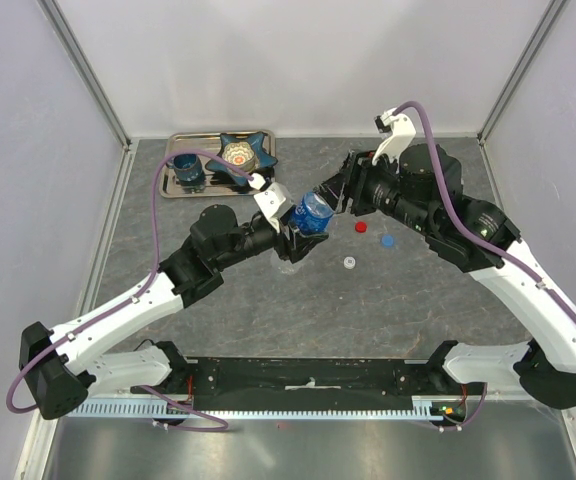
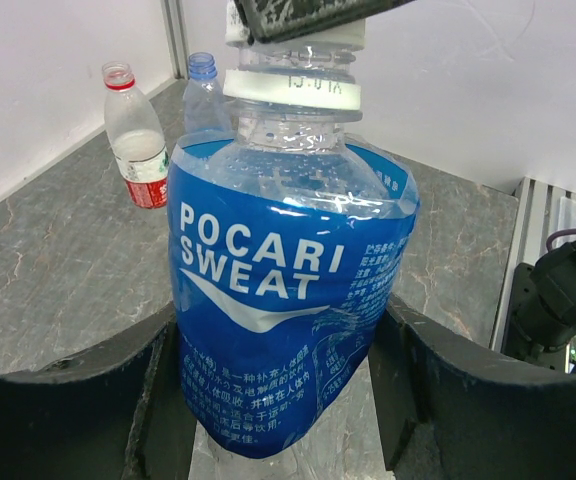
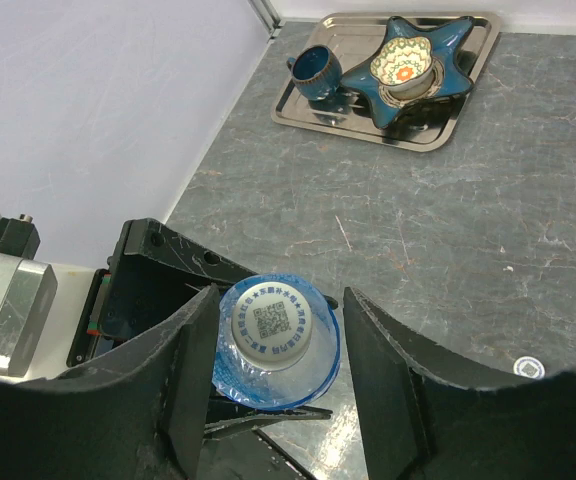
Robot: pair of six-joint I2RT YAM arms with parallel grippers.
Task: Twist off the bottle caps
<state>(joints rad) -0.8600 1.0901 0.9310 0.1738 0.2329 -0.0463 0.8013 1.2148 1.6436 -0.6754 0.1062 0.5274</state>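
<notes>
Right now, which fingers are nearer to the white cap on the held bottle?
Right. The right fingers flank the cap; the left fingers hold the bottle lower down, at its body.

A tray lies at the far left of the table. On it, a mug stands to the left and a star-shaped dish to the right. Near the table's middle, a held bottle is gripped between the fingers of the left gripper. The right gripper is placed around the bottle's cap, one finger on each side. To the right of the held bottle, a first loose cap lies on the table. A second loose cap lies right of the first, and a third loose cap lies nearer the bases. Behind the held bottle, a second bottle and a third bottle stand side by side.
</notes>
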